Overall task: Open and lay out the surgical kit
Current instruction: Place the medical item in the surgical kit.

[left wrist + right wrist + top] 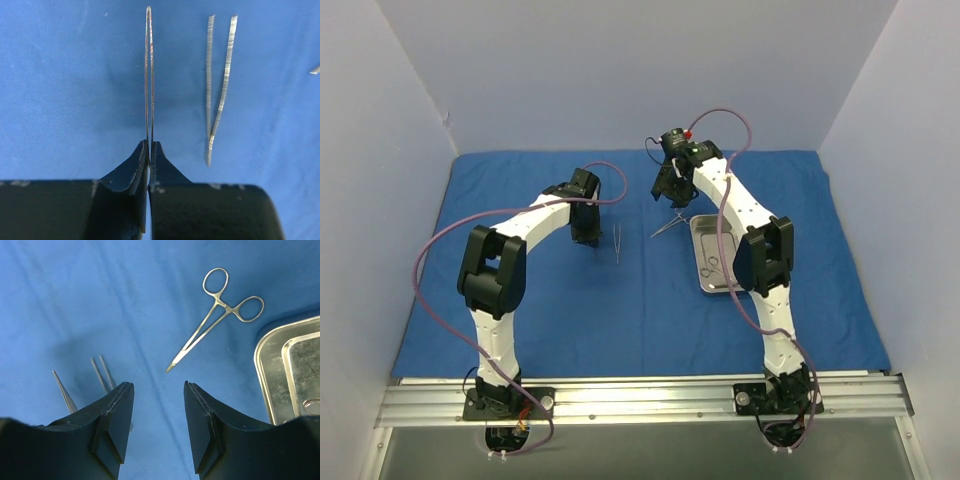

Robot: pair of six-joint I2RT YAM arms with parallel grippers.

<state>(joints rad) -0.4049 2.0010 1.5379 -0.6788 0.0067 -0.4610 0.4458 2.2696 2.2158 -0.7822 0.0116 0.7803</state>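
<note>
The left gripper, pinching a thin steel instrument, ought to lay it flat beside the tweezers; the right gripper hangs spread.

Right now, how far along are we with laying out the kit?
Done: the blue drape is spread flat, and tweezers and ring-handled forceps lie on it outside the steel tray. In hand: the left gripper is shut on a thin steel instrument, seen edge-on; the right gripper is open and empty above the drape. Left: at least one ring-handled instrument lies in the tray.
</note>
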